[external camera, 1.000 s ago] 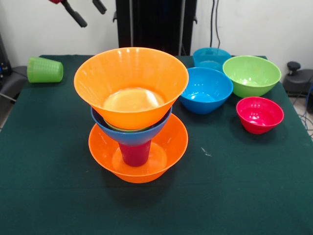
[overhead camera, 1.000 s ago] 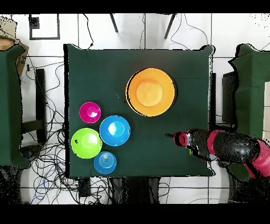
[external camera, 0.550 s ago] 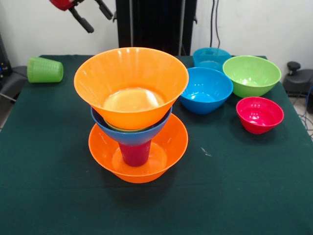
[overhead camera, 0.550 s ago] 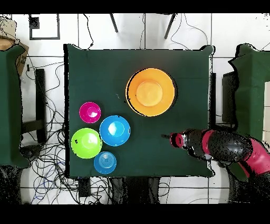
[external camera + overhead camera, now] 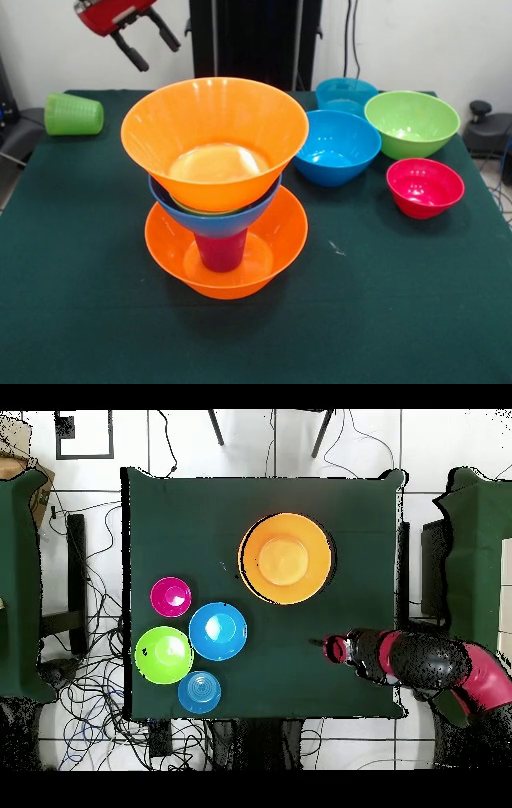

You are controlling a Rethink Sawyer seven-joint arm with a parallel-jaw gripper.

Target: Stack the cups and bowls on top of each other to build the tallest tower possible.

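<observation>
Table point(image 5: 416, 320), dark green cloth. Directly on it: large orange bowl point(image 5: 276, 248), blue bowl point(image 5: 336, 148), teal bowl point(image 5: 346, 94), lime bowl point(image 5: 411, 122), red-pink bowl point(image 5: 424, 187), green cup point(image 5: 73, 114) lying sideways.

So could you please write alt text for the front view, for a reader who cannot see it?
A tower stands on a green table: orange bowl, purple-magenta cup, blue bowl, orange bowl on top. Behind at right sit four loose bowls, blue, teal, lime and red-pink; a green cup lies on its side far left. The open claw hangs empty above.
</observation>
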